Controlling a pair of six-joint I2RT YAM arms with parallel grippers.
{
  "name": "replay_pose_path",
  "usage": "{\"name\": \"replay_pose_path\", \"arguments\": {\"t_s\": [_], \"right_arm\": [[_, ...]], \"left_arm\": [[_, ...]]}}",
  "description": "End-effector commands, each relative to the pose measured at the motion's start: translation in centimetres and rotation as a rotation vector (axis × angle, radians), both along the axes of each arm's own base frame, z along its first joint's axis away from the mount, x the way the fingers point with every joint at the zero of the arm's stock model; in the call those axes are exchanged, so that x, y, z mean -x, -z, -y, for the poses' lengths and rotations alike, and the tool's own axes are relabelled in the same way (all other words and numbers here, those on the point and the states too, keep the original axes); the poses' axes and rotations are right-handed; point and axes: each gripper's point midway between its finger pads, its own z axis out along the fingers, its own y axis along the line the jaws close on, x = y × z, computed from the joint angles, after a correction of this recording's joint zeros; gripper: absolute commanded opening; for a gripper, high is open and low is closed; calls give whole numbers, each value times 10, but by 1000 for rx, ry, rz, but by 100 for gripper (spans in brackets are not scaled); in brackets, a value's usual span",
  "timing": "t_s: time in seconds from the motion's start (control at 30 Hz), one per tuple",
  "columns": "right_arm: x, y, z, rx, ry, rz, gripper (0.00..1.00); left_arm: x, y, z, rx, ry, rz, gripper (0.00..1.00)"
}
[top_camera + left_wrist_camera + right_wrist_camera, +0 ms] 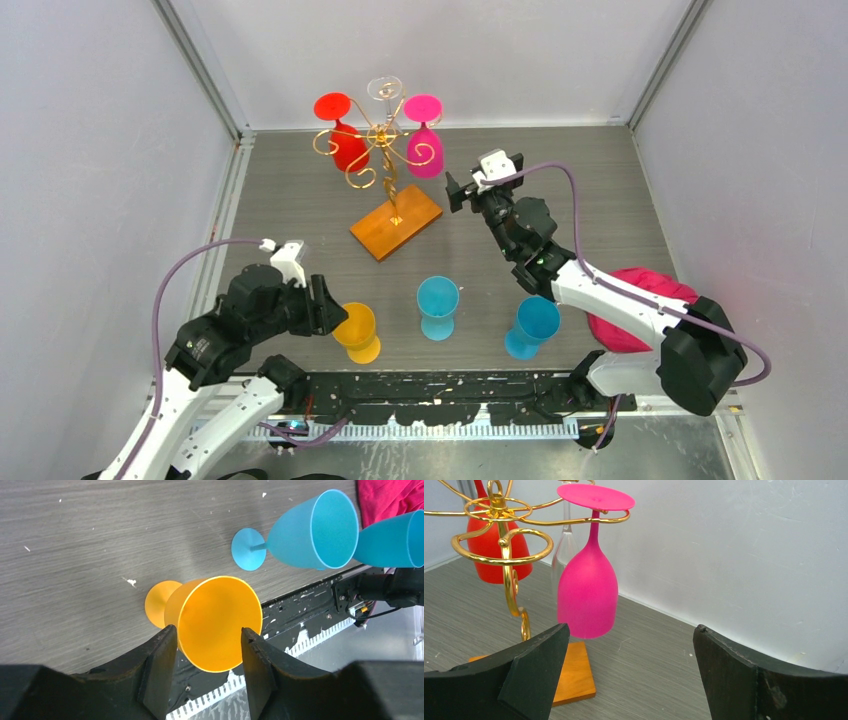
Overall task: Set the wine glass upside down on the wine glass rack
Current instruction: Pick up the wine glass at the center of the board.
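An orange wine glass (358,330) stands upright near the table's front left. My left gripper (335,310) is at its left side. In the left wrist view my left gripper (207,629) is open, with a finger on either side of the orange wine glass (220,620) at the bowl; I cannot tell whether they touch it. The gold wire wine glass rack (385,150) stands at the back on its wooden base (397,222). My right gripper (460,190) is wide open and empty just right of the rack (504,555).
A red glass (345,140), a clear glass (385,90) and a pink glass (425,150) hang upside down on the rack. Two blue glasses (438,305) (530,325) stand at the front. A pink cloth (640,310) lies at the right. Grey walls enclose the table.
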Motion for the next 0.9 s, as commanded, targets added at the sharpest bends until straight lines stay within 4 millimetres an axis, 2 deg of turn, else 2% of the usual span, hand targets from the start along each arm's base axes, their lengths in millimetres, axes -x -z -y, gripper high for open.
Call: {"name": "replay_pose_path", "arguments": {"t_s": [0.0, 0.27, 0.53, 0.7, 0.83, 0.87], "right_arm": [[10, -24, 10, -49, 18, 53, 100], [18, -36, 21, -64, 36, 65, 100], [28, -43, 29, -92, 34, 66, 100], [30, -47, 35, -89, 54, 67, 100], [34, -51, 43, -106, 76, 79, 100], [35, -52, 44, -111, 77, 82, 100]], "left_arm": [[4, 0, -2, -10, 0, -32, 49], [0, 11, -2, -68, -18, -112, 43], [-14, 29, 3, -142, -34, -191, 40], [-15, 42, 5, -193, -35, -256, 22], [-16, 43, 4, -203, -45, -259, 3], [-15, 42, 4, -201, -48, -254, 1]]}}
